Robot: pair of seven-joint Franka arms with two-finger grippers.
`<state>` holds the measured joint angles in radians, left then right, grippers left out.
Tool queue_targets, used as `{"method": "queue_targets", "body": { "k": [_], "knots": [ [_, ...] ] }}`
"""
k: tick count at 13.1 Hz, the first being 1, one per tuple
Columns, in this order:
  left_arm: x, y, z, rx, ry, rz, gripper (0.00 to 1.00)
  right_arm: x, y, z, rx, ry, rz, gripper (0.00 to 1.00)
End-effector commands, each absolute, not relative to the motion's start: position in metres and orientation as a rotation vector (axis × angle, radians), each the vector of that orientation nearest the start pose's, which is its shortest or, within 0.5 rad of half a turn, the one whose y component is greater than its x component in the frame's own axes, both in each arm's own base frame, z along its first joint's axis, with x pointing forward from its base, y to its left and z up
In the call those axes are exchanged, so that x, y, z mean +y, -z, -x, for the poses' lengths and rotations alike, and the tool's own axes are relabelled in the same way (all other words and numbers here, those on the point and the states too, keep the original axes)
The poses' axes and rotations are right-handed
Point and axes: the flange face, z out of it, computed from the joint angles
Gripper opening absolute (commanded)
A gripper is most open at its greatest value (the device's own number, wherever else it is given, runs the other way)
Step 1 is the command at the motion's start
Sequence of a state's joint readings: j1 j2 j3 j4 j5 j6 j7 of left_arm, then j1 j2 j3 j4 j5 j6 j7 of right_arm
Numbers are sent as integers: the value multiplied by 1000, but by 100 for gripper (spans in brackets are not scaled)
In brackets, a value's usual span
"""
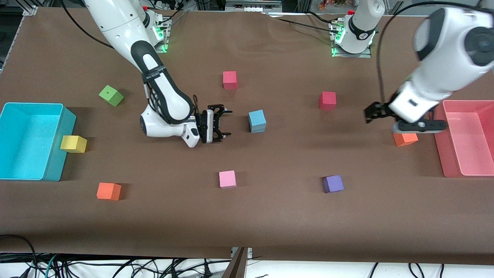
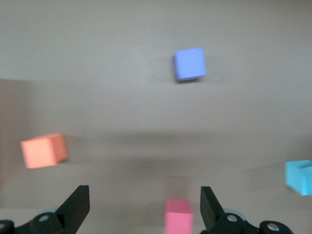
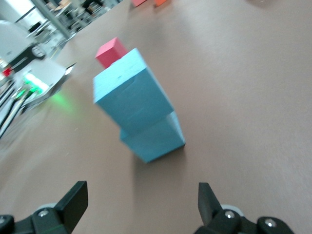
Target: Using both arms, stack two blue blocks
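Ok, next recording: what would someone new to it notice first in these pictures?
Probably the two blue blocks, already stacked mid-table, the top one sitting slightly askew on the lower. The right gripper sits open right beside the stack, toward the right arm's end, holding nothing. The left gripper hangs open toward the left arm's end, by an orange cube next to the pink bin.
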<state>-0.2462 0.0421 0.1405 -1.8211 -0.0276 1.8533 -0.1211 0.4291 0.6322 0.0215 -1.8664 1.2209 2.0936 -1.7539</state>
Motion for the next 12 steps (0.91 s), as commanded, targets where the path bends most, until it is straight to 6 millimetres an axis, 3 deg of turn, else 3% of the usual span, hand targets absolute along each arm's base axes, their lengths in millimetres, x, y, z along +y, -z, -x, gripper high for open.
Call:
{"method": "queue_targets", "body": {
  "k": [1, 4, 6, 12],
  "knots": [
    [-33, -530, -550, 29, -21, 3185, 100, 271, -203, -550, -1419, 208, 1674, 100],
    [-22, -542, -542, 39, -48, 3158, 100, 229, -264, -582, -1497, -67, 1651, 100],
    [-24, -545, -541, 42, -62, 3157, 100, 212, -299, -592, -1480, -229, 1695, 100],
    [-28, -555, -541, 37, -72, 3156, 100, 174, -397, -608, -1307, -644, 2081, 100]
  ]
}}
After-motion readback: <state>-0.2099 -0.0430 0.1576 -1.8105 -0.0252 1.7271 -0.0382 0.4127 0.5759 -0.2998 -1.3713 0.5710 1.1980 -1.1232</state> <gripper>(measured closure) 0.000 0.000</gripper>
